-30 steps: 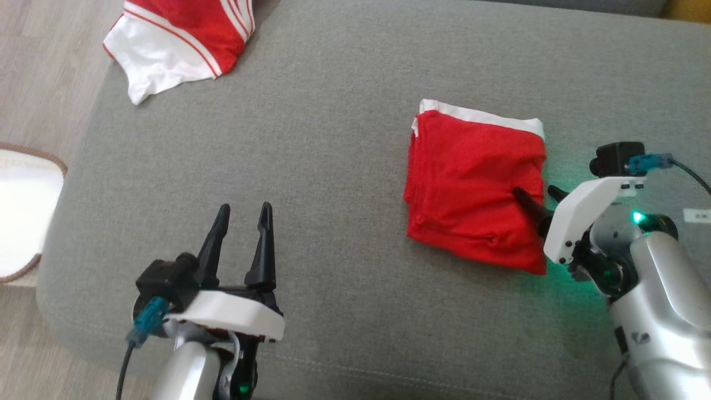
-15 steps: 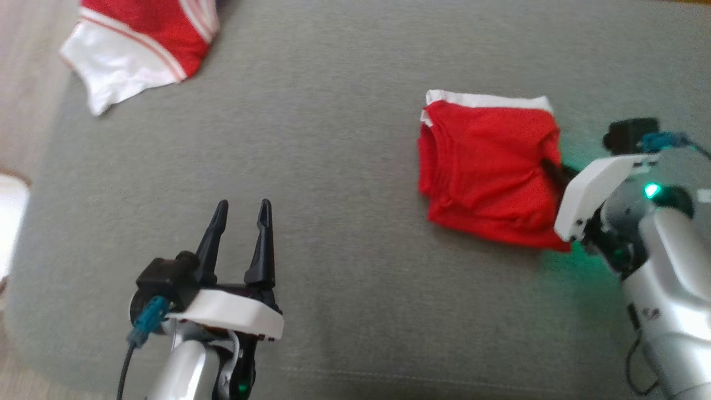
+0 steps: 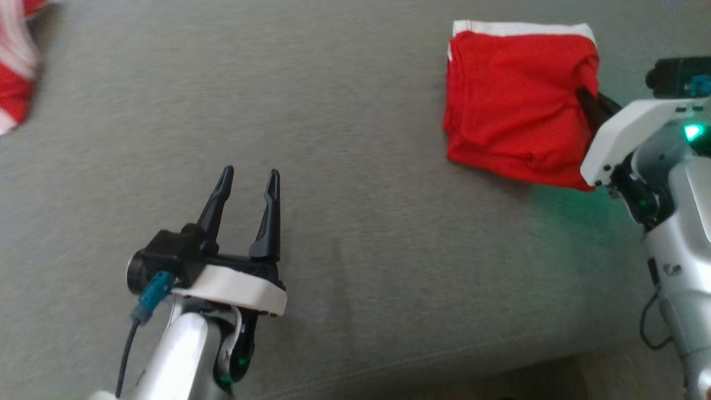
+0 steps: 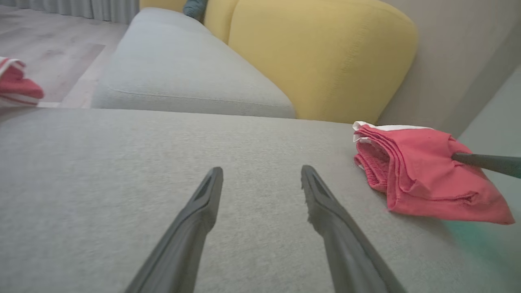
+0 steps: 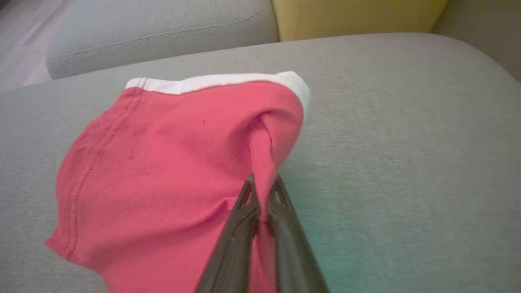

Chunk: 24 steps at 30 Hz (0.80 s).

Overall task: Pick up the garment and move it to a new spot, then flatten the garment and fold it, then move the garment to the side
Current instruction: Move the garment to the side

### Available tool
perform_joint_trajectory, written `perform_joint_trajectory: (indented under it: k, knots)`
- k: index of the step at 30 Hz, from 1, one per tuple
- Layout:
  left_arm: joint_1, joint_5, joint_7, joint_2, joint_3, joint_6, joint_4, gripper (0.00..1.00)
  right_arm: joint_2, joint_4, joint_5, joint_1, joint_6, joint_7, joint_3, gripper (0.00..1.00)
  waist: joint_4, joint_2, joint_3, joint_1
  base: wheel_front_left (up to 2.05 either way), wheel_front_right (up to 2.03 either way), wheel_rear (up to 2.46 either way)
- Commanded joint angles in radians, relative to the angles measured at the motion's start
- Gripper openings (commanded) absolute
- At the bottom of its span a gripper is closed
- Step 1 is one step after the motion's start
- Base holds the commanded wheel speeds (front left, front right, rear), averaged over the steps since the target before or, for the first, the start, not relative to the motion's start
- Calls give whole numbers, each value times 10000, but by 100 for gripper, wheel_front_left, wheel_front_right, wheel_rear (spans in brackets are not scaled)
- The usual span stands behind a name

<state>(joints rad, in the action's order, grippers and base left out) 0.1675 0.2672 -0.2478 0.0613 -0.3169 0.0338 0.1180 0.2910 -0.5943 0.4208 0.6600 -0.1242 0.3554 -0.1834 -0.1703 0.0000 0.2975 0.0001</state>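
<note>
Left gripper, its two dark fingers spread apart and holding nothing, hovers over the near left part of the grey seat cushion, with a second red and white garment blurred at the cushion's far left edge. Toward the cushion's far right lies the folded red garment, its white waistband along the far edge, partly lifted off the fabric. Right gripper, at the cushion's right side, is clenched on a pinch of the garment's right edge, drawing the cloth into a small peak.
</note>
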Motion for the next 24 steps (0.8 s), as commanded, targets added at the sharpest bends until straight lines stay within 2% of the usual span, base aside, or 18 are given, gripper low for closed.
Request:
perform_joint_trajectory:
  k: [1,6,11,16,24]
  knots:
    - [401,-121,6,148,204,-38,-404,100,-85,298,-90,410,-65,-169,-103,0,-904,0,489,-1,0,0,0]
    - [575,-218,170,261,121,-24,-514,100,-283,78,-142,658,-65,-449,-196,0,-1264,0,677,-1,0,0,0]
    - [637,-232,256,331,70,-9,-599,100,-172,-289,-281,957,-65,-700,-129,0,-1124,0,775,-1,0,0,0]
    - [661,-194,244,358,100,70,-669,100,315,-780,-702,1474,-65,-841,-80,0,-708,0,836,-1,0,0,0]
    - [711,-195,243,428,91,165,-850,100,1473,-1883,-1586,2534,-65,-914,340,0,89,0,1116,-1,0,0,0]
